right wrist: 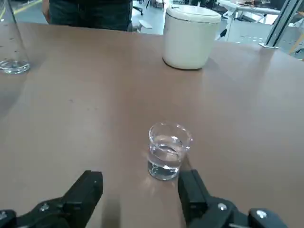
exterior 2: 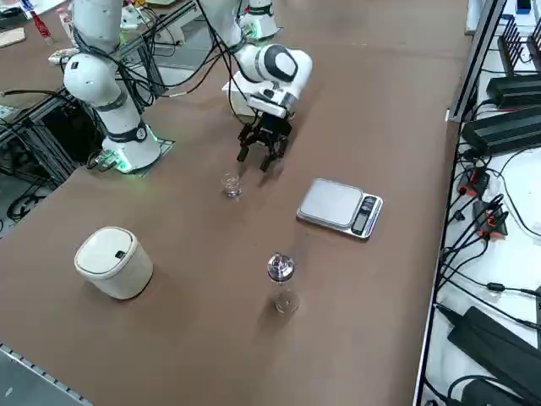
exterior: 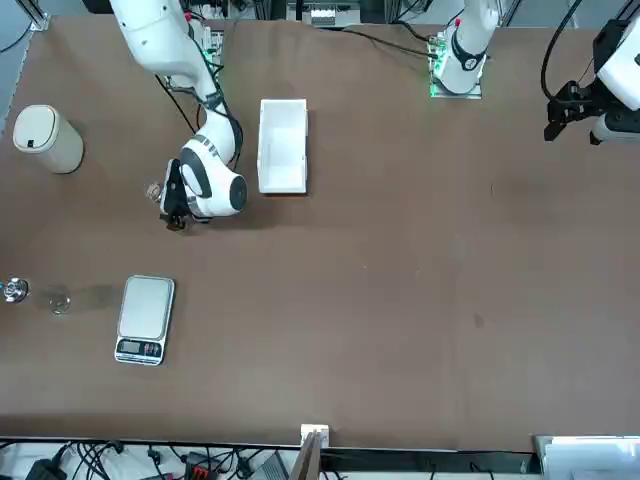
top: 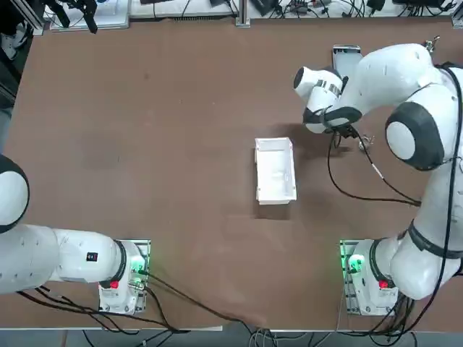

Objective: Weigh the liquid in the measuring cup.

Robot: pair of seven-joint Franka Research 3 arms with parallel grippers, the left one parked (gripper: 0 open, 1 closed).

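The measuring cup (right wrist: 168, 152) is a tiny clear cup, about a third full of clear liquid, standing upright on the brown table. It also shows in the side view as the cup (exterior 2: 231, 184) and from the front (exterior: 153, 190). My right gripper (right wrist: 141, 185) is open and low over the table, and the cup stands just beyond its fingertips, nearer one finger (right wrist: 190, 187) than the other. Nothing is between the fingers. From the side, the gripper (exterior 2: 259, 158) points down at the table a short way from the cup. The digital scale (exterior 2: 340, 207) lies bare, further along the table.
A white rectangular box (top: 275, 170) sits mid-table behind the arm. A white round lidded container (exterior 2: 114, 262) stands past the cup. A small clear flask with a metal piece on top (exterior 2: 281, 283) stands near the scale (exterior: 145, 318). A person in dark clothes (right wrist: 90, 12) is beyond the table.
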